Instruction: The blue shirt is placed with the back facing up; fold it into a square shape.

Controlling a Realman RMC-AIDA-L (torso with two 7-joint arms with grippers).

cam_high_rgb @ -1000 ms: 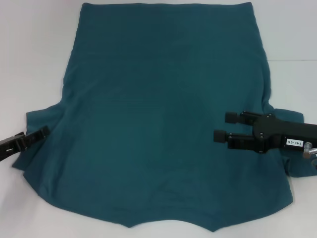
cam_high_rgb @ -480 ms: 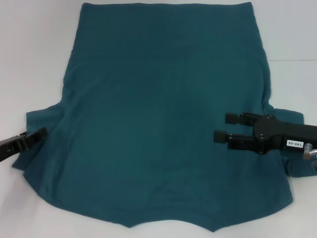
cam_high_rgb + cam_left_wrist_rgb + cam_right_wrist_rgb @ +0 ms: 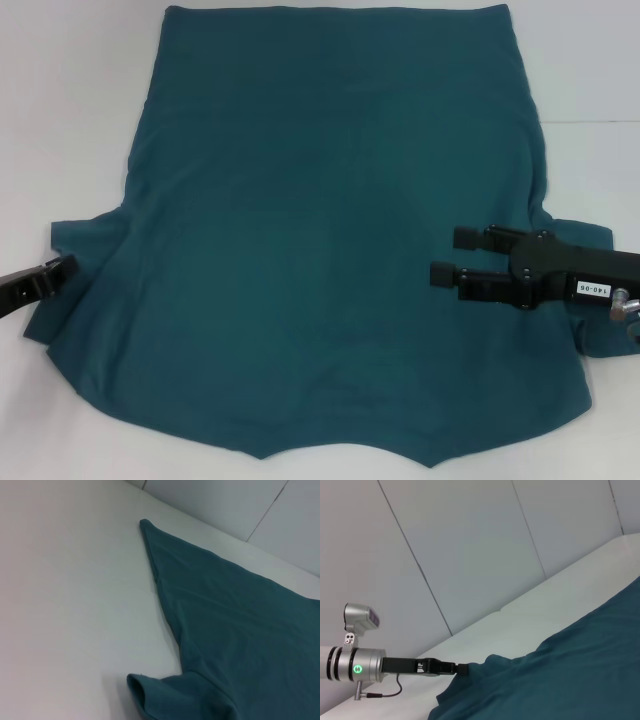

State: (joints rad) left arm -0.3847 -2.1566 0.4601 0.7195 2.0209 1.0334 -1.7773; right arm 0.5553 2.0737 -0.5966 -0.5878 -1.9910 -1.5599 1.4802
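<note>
The shirt (image 3: 330,230) lies spread flat on the white table (image 3: 70,110), plain side up, with its hem at the far edge and its sleeves out to both sides. The right tool (image 3: 448,255) hovers over the shirt beside the right sleeve, fingers apart. The left tool (image 3: 62,268) sits at the left sleeve's edge; I cannot tell whether it is apart or together.

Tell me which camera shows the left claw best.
The right wrist view: the left claw shows side-on at the blue shirt sleeve. The head view catches only its tip; the left wrist view shows none of it.
</note>
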